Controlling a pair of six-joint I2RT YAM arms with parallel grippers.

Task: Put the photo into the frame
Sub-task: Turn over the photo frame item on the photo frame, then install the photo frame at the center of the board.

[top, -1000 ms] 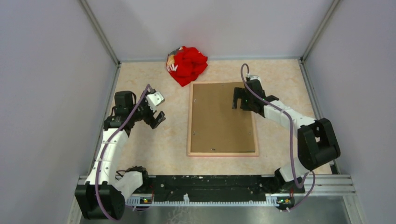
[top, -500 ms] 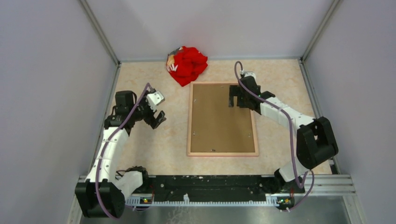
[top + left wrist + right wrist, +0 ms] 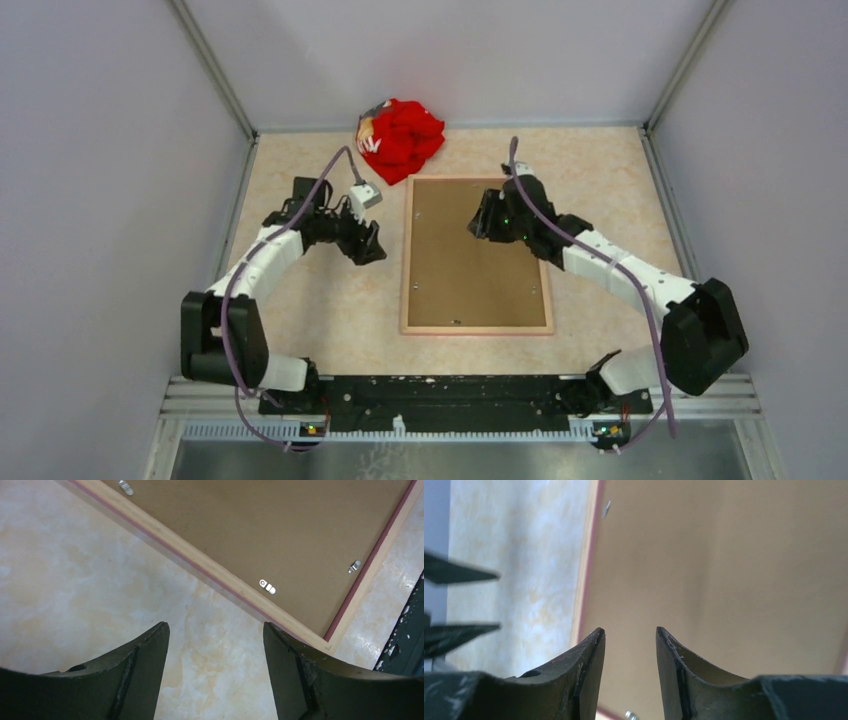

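Frame (image 3: 476, 255) lies back-up on the desk (image 3: 320, 300). Left hand (image 3: 372, 248) hovers beside its left edge, fingers wide apart. Right hand (image 3: 482, 222) hangs over it, fingers narrowly apart, seemingly not touching.

Robot test cell, probably a lab, plain grey enclosure walls (image 3: 100, 150), marbled tabletop (image 3: 330, 300), aluminium rail (image 3: 730, 395) (arms (image 3: 610, 265) bolted on)

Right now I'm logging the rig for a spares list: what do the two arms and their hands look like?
The left arm and right arm have white links between bulky black joints, with a purple cable looped along each. The left hand and right hand are black, with two curved, tapering, scuffed fingers.
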